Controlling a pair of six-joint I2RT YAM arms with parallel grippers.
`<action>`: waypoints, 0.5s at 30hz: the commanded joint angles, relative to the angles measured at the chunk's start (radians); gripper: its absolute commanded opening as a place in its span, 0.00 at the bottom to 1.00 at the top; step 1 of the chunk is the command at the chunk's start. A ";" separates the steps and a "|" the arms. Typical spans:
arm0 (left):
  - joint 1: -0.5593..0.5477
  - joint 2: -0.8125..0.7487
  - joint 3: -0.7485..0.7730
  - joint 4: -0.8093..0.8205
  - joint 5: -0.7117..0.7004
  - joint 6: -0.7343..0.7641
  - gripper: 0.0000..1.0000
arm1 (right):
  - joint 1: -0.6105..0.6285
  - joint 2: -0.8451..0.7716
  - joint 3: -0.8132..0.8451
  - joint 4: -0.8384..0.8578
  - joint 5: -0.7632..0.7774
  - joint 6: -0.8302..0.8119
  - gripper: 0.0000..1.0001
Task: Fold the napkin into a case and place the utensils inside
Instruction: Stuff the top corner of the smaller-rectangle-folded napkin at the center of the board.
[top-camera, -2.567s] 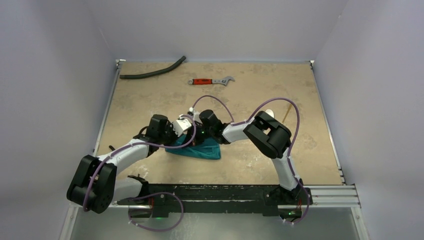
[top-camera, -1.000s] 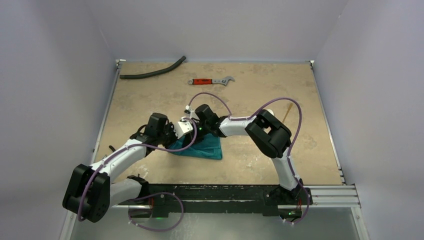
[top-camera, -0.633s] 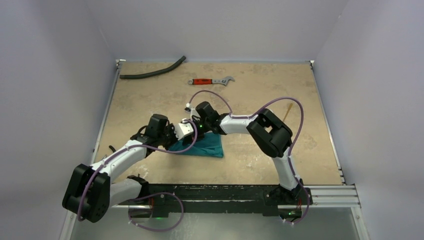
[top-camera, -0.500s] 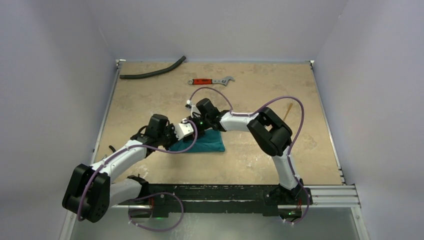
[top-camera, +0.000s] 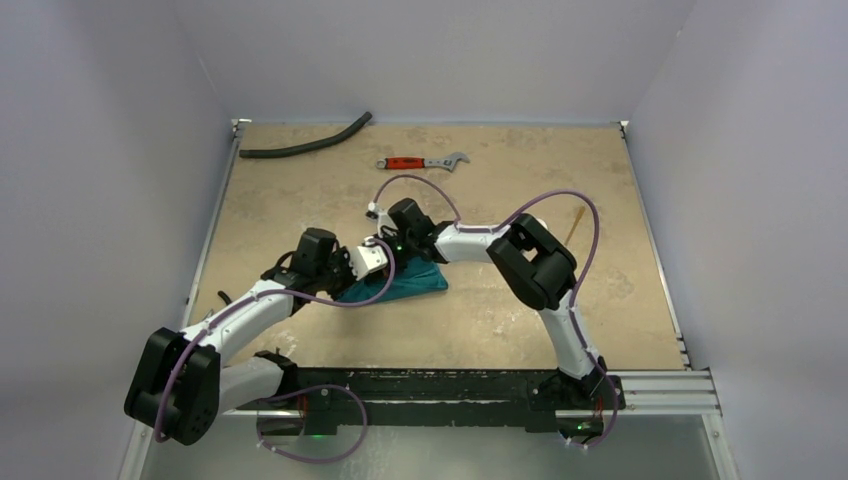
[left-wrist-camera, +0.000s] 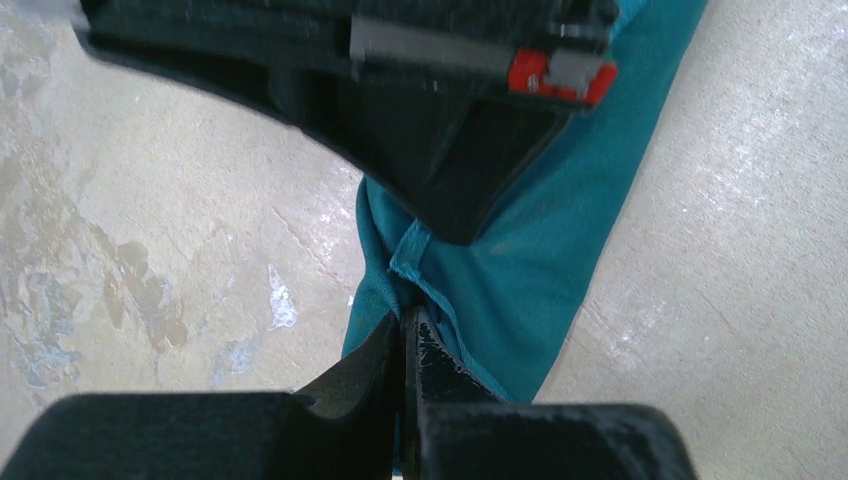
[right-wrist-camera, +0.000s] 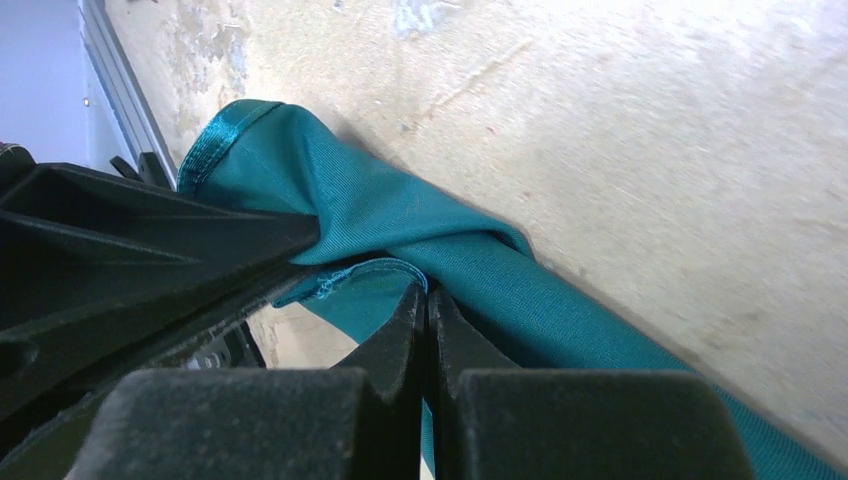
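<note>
The tan table (top-camera: 500, 325) carries the teal napkin (top-camera: 420, 283), bunched up near its middle. The left gripper (left-wrist-camera: 405, 325) is clamped on a hemmed edge of the cloth. The right gripper (right-wrist-camera: 425, 298), facing it from just beside, pinches a fold of the same cloth. A wooden utensil (top-camera: 573, 226) lies well apart to the right.

Soft, even overhead light, mild glare on the tabletop (left-wrist-camera: 740, 200) (wrist views), blurred dark foreground edges.
</note>
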 joint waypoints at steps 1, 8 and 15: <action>-0.006 -0.017 0.015 0.051 0.024 -0.028 0.00 | 0.037 0.050 0.029 -0.086 0.055 -0.049 0.00; -0.007 -0.018 -0.002 0.049 0.025 -0.022 0.00 | 0.036 -0.006 0.083 -0.119 0.013 -0.036 0.00; -0.006 -0.022 -0.016 0.029 0.027 -0.005 0.00 | 0.036 0.008 0.105 -0.084 0.010 -0.030 0.00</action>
